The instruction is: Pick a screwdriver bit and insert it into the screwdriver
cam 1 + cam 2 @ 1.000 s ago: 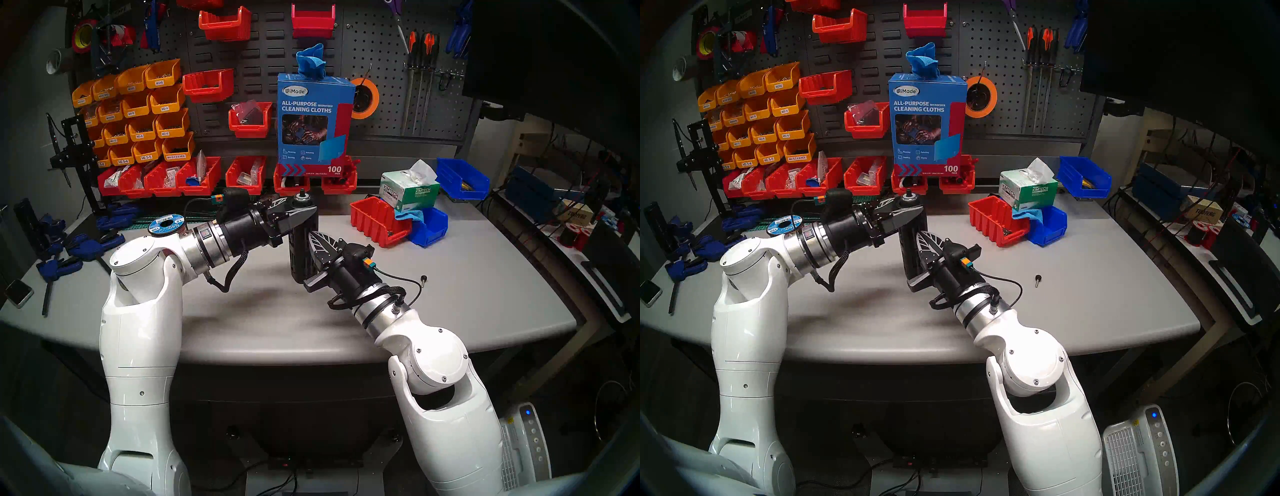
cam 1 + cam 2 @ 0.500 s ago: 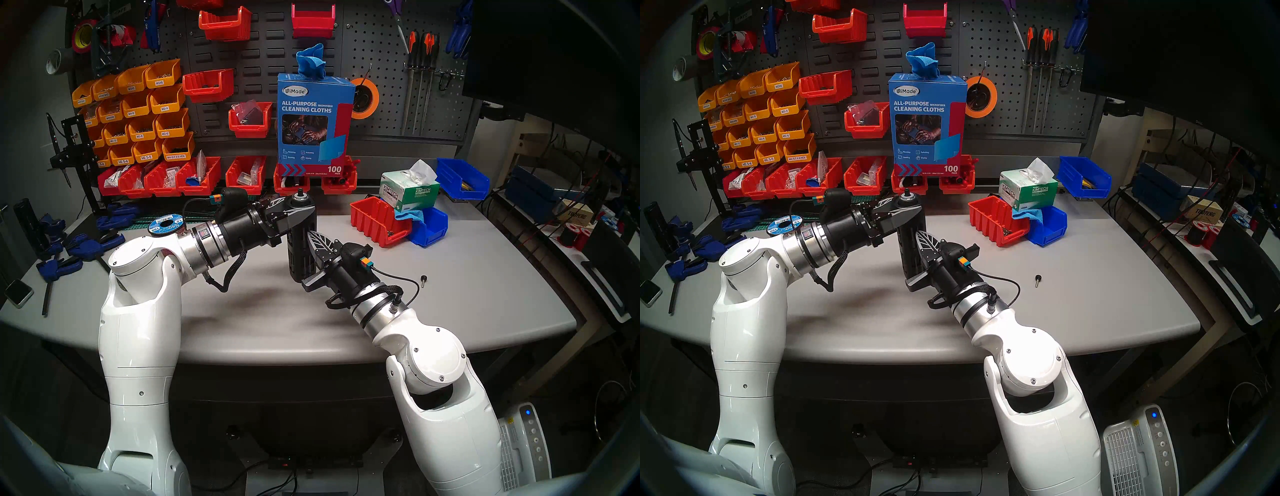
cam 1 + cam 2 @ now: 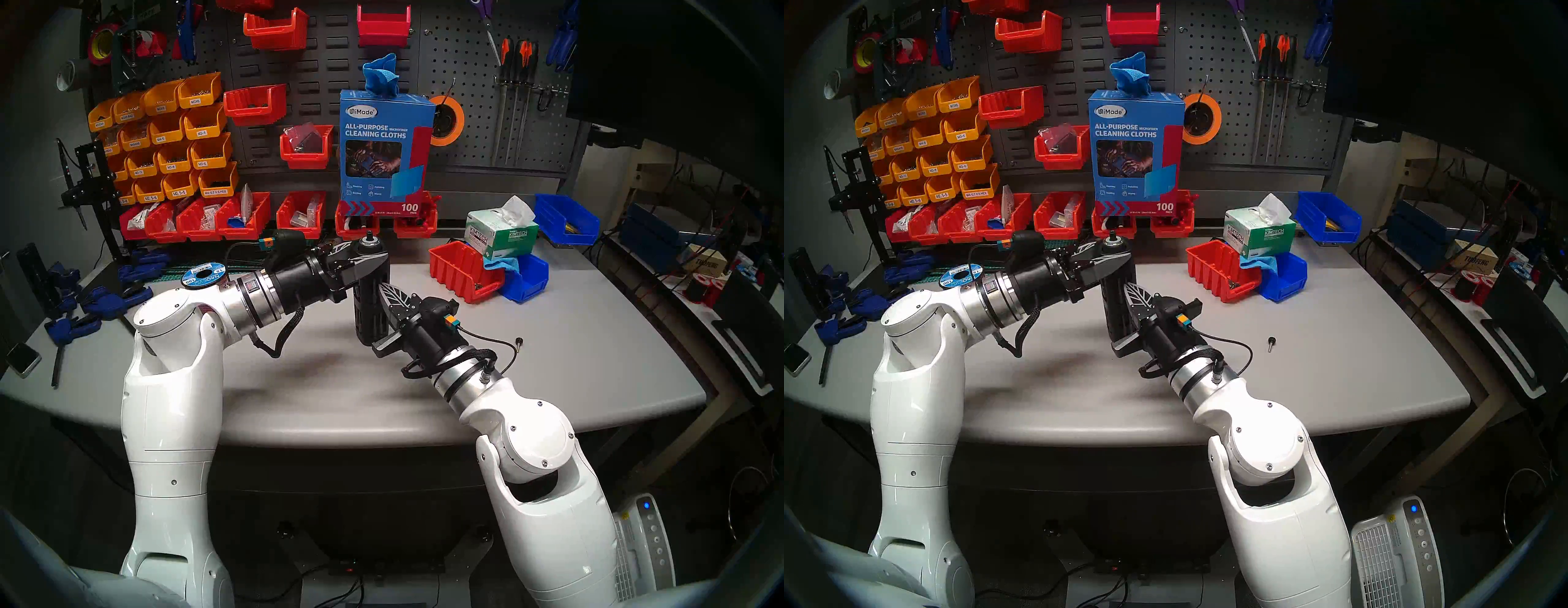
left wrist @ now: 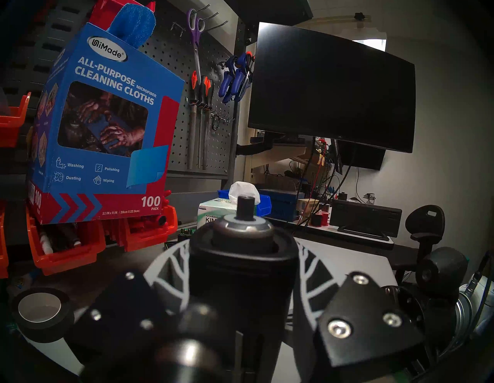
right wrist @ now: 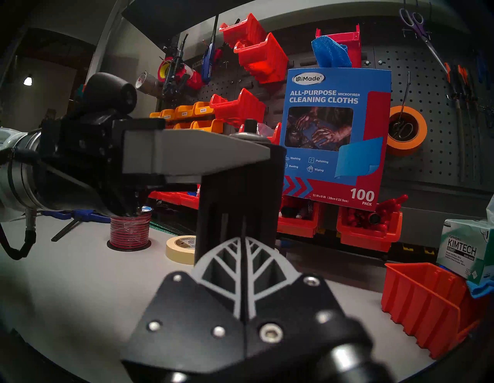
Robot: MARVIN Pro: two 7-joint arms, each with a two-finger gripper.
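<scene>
Left end effector: clamped round the upper body of the screwdriver, which is held upright above mid-worktop. A short dark stub, apparently the bit, projects from its silver-ringed socket. Right end effector: fingers pressed together, empty, tips against the screwdriver's lower side. Worktop: grey, rounded front edge, backed by a dark pegboard. Counts: one cloth box, one tissue box, two blue bins, one loose red bin at right, one black pin, one dark monitor.
</scene>
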